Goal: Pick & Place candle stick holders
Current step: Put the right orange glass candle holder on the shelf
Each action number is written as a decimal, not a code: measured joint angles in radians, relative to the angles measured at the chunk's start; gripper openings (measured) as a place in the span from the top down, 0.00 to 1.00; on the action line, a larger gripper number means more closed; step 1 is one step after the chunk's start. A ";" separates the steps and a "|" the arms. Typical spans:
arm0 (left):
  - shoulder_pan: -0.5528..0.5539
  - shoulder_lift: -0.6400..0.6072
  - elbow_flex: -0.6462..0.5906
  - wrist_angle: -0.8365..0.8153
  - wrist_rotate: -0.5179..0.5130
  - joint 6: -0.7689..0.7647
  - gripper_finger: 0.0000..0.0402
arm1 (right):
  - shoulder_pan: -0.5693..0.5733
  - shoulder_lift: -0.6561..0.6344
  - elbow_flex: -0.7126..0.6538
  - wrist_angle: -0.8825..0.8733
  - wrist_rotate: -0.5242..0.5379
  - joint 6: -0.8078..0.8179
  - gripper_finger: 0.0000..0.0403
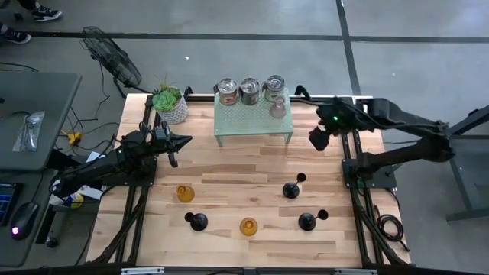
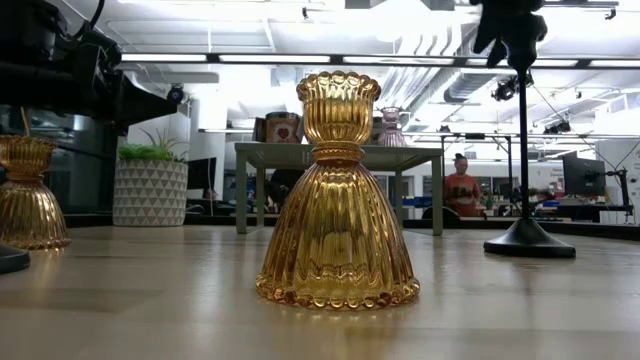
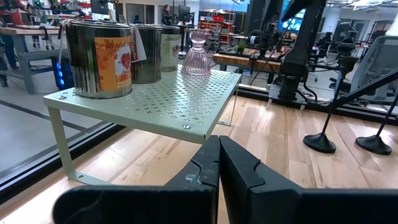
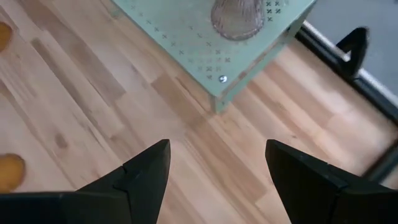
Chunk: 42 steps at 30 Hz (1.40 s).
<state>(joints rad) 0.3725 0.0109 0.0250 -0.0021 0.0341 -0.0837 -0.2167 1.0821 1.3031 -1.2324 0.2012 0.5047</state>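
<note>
An amber holder [image 2: 337,195] stood nearest on the counter [image 1: 229,172]. The right pincer [image 4: 214,165] hung open and empty beside the green shelf [image 1: 252,121], where the pink holder [image 1: 277,108] sat; judging by this, the next move was pulling back to rest. The left pincer [image 3: 219,168] waited closed.

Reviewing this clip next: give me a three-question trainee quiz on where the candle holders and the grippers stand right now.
1. True or false: the pale pink glass holder stands on the green perforated shelf.
2. How many black stemmed holders, such as the one at, stand on the wooden table?
3. Which gripper has its jaws open: A) left gripper, B) right gripper?

Key
1. True: it stands beside the three silver tins.
2. Three, along with two amber glass holders.
3. B. The right gripper hangs empty off the shelf's right end; the left gripper is shut and empty, off its left end.
</note>
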 joint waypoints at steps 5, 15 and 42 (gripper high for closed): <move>0.000 0.000 0.000 0.000 0.000 0.000 1.00 | 0.051 -0.126 -0.150 0.071 0.001 0.083 0.36; 0.000 0.000 0.000 0.000 0.000 0.000 1.00 | 0.141 -0.328 -0.344 0.108 0.015 0.141 0.36; 0.000 0.000 0.000 0.000 0.000 0.000 1.00 | 0.351 -0.569 -0.641 0.395 0.036 0.120 0.36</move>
<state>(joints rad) 0.3729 0.0105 0.0254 -0.0021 0.0341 -0.0837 0.1340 0.5129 0.6617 -0.8371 0.2370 0.6245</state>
